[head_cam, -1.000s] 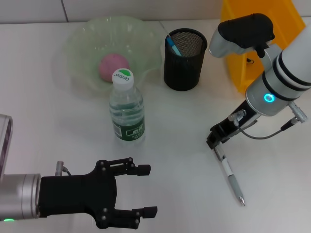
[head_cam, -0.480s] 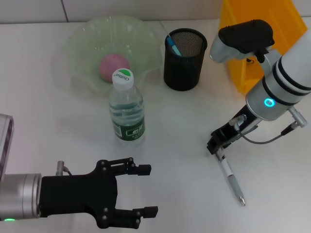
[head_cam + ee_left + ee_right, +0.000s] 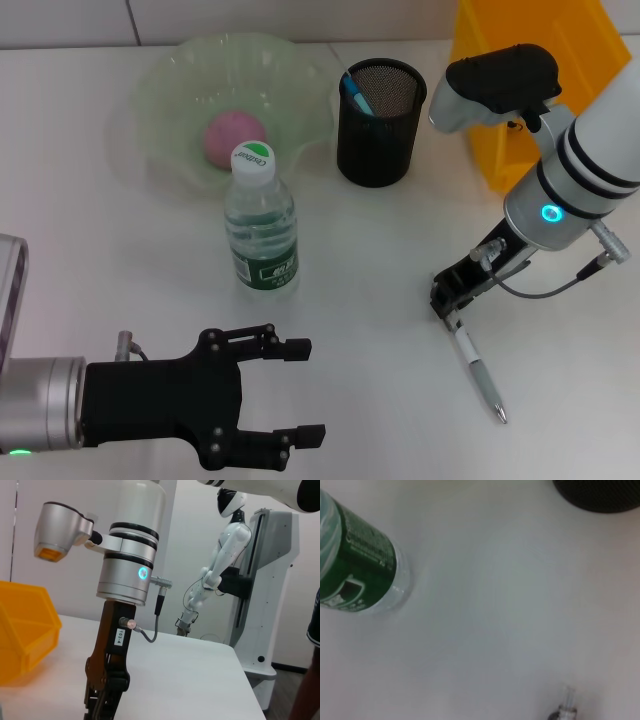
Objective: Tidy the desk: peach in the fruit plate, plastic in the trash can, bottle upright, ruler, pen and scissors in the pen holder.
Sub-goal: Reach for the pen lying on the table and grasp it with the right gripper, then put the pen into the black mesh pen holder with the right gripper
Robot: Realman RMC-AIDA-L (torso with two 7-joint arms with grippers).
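Note:
The slim silver pen (image 3: 478,372) lies on the white desk (image 3: 370,260) at the right front. My right gripper (image 3: 447,299) hovers right at the pen's upper end; the pen's end also shows in the right wrist view (image 3: 565,706). My left gripper (image 3: 300,392) is open and empty at the front left. The bottle (image 3: 260,226) stands upright. The peach (image 3: 234,138) lies in the green fruit plate (image 3: 170,90). The black mesh pen holder (image 3: 379,125) holds the blue-handled scissors (image 3: 355,92). The yellow trash can (image 3: 520,80) stands at the back right. The ruler and plastic are out of view.
The bottle (image 3: 355,570) and the pen holder's base (image 3: 600,492) show in the right wrist view. The left wrist view shows my right arm's gripper (image 3: 106,695) and the trash can (image 3: 25,635).
My right arm has shifted slightly to the right and lower over the pen's upper end. The pen, the bottle and my left arm have not moved.

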